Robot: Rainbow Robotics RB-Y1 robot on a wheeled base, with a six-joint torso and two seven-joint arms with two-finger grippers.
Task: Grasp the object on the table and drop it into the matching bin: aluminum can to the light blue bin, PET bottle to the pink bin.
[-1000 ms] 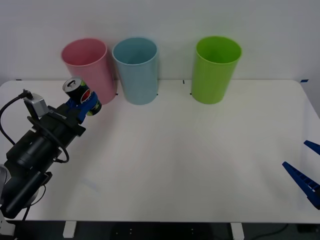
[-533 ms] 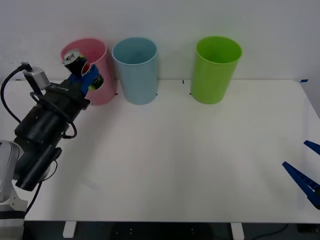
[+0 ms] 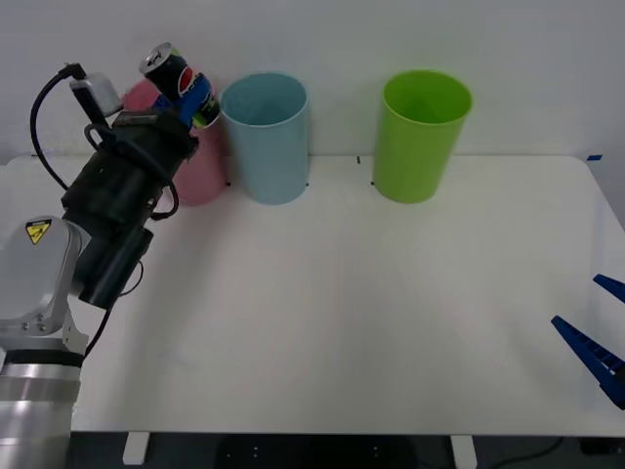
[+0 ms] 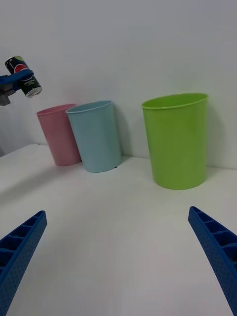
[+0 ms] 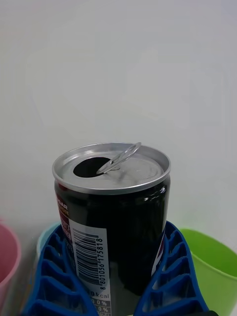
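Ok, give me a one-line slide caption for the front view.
Left gripper holds the aluminum can raised over the pink bin, beside the light blue bin; right gripper waits open.

A: What stands behind everything?

B: A plain pale wall (image 3: 508, 39), bare and evenly lit, running the whole width at twelve o'clock.

A: And the furniture?

B: One wide white tabletop (image 3: 391, 313) with rounded corners, pushed up close to that wall. Small dark marks sit along its far edge, one near one o'clock, and bits of blue tape at the far corners.

A: Anything below it?

B: At six o'clock, under the near edge, a dark floor (image 3: 293, 454) and pale table supports. The light is soft; shadows on the tabletop are faint.
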